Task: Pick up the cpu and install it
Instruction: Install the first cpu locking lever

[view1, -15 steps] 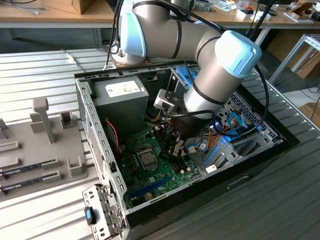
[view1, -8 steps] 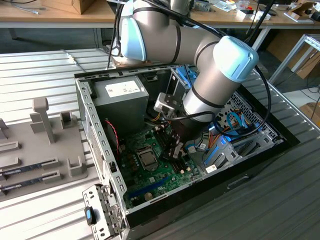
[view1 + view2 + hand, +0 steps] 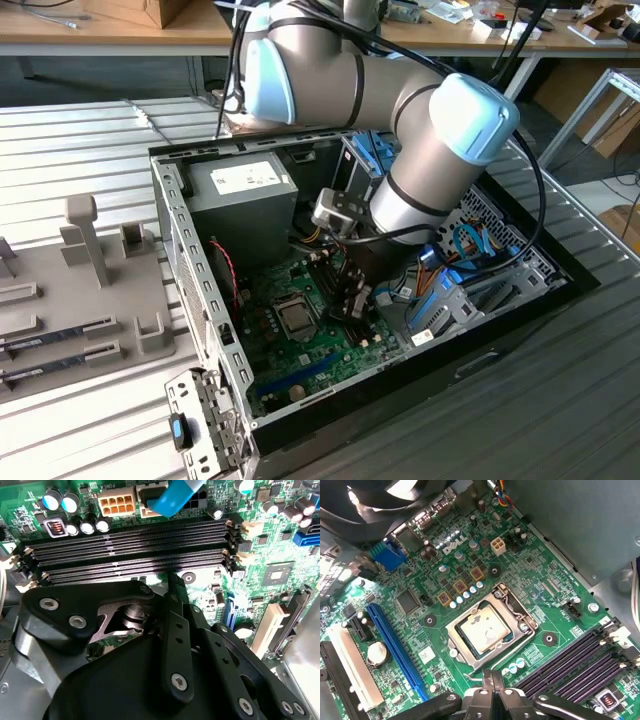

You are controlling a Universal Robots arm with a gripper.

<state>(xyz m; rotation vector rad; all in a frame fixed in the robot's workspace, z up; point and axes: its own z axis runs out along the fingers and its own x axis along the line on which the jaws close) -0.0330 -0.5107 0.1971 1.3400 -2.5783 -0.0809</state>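
My claw (image 3: 492, 692) sits right up against the lens, fingers pressed together, nothing pinched; the cpu (image 3: 483, 628) lies flat in its socket (image 3: 525, 611) just ahead of my tips, already seated; the memory slots (image 3: 580, 662) run off to one side.

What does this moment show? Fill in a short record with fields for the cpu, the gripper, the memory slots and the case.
cpu: silvery chip lying in the socket frame on the green board
gripper: shut, holding nothing, beside the socket; in the exterior view it is low inside the case
memory slots: four long dark slots, no sticks in them
case: open, grey power-supply box in one corner
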